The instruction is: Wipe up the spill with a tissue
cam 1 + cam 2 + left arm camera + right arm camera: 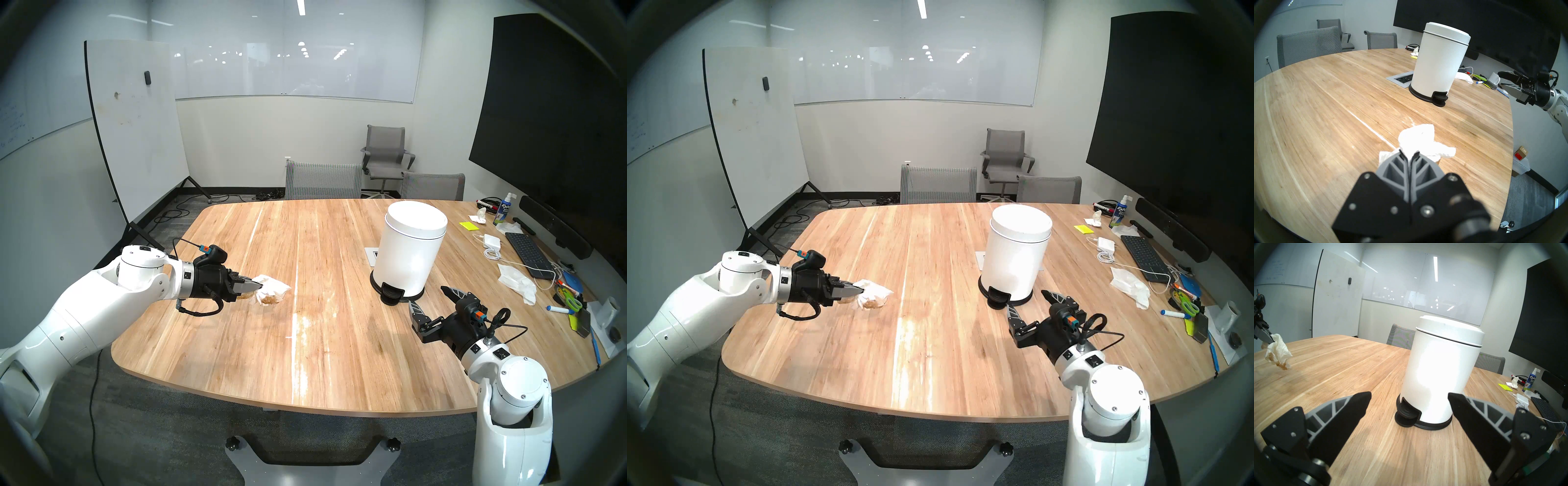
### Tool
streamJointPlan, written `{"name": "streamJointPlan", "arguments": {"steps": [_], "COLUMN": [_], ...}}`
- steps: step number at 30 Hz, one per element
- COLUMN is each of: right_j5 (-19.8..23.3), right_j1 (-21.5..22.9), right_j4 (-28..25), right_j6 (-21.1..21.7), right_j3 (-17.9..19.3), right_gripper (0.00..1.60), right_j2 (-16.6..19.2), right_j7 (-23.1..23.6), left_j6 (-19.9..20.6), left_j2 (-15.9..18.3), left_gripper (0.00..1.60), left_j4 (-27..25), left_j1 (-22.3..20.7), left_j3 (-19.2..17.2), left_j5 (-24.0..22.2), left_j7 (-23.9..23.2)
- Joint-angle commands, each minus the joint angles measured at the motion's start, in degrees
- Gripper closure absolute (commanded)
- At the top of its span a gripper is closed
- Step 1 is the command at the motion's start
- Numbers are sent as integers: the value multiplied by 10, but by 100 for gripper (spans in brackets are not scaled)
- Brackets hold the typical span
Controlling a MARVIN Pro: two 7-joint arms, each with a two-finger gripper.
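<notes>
One stained tissue [271, 290] in left end effector [259, 286]

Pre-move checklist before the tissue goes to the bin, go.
1. Tissue held: ok. Left gripper is shut on it, clear of the table.
2. Tissue has taken up liquid: ok. Brown stains show on its lower folds.
3. Spill gone from table: cannot tell. Only a faint pale smear and glare show there.
4. Bin lid open: not ok. It is closed.
5. Right gripper free for the pedal: ok. Its fingers are spread, empty, just short of the pedal.
6. Path from tissue to bin: ok. Bare wood between them.
</notes>
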Motion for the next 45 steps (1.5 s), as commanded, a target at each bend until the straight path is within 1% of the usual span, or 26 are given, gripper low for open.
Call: {"name": "streamJointPlan", "arguments": {"steps": [1,21,26,27,28,34,37,38,42,45], "right_j5": [0,0,-3,-7,3,9,11,11,13,15], "right_j1": [2,2,-6,-8,-8,-21,-22,-18,-17,-1], "right_j4": [-13,-13,7,10,13,2,-3,-5,-6,8], "right_j6": [-1,-1,-22,-29,-29,-27,-22,-13,-10,-1], "right_j3": [-1,-1,-28,-34,-39,-73,-77,-78,-82,-82], "right_gripper": [0,0,0,0,0,0,0,0,0,0], "right_j2": [0,0,-16,-22,-25,-25,-26,-30,-25,-22], "right_j7": [0,0,-8,-17,-21,-44,-49,-50,-54,-58], "left_j6": [-2,-2,-2,-2,-2,-2,-2,-2,-2,-2], "left_j2": [-1,-1,-1,-1,-1,-1,-1,-1,-1,-1], "left_gripper": [160,160,160,160,160,160,160,160,160,160], "left_j4": [-3,-3,-3,-3,-3,-3,-3,-3,-3,-3], "left_j1": [-8,-9,-9,-9,-9,-9,-9,-9,-9,-9], "left_j3": [-7,-7,-7,-7,-7,-7,-7,-7,-7,-7], "left_j5": [-3,-3,-3,-3,-3,-3,-3,-3,-3,-3], "left_j7": [0,0,0,0,0,0,0,0,0,0]}}
